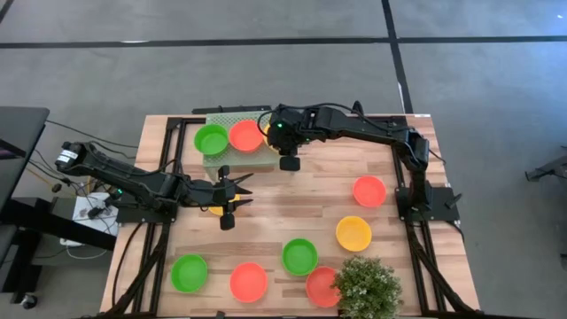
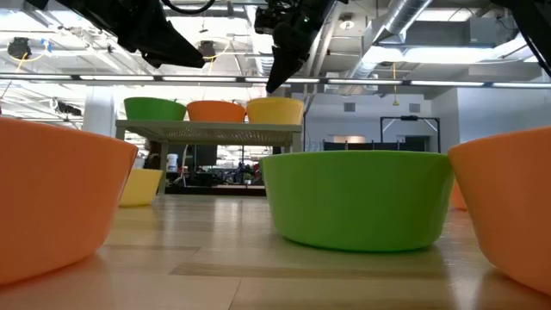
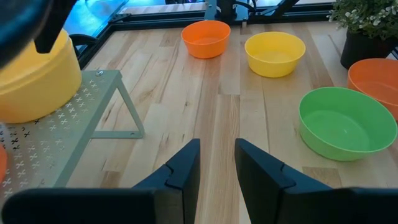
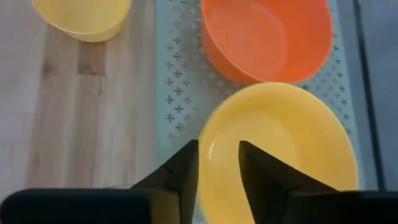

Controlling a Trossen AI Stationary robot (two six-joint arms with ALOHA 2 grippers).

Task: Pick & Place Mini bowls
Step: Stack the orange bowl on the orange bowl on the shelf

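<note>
A pale green perforated stand (image 1: 232, 158) carries three mini bowls on their bases: green (image 1: 211, 139), orange-red (image 1: 245, 136) and yellow (image 2: 275, 110). My right gripper (image 4: 219, 163) hovers above the yellow bowl (image 4: 280, 155), fingers pointing down, narrowly open over its rim; in the low view its fingertips (image 2: 272, 84) stand clear of the bowl. My left gripper (image 3: 217, 158) waits, narrowly open, over the table in front of the stand's near side (image 1: 237, 191). Another yellow bowl (image 4: 81, 18) sits on the table beside it.
More bowls rest on the table: red (image 1: 369, 190), yellow (image 1: 353, 233), green (image 1: 299, 256), green (image 1: 189, 272), red (image 1: 248, 282), red (image 1: 322, 286). A bushy plant (image 1: 366, 288) stands at the near right corner. Bare wood lies at the table's middle (image 1: 301, 199).
</note>
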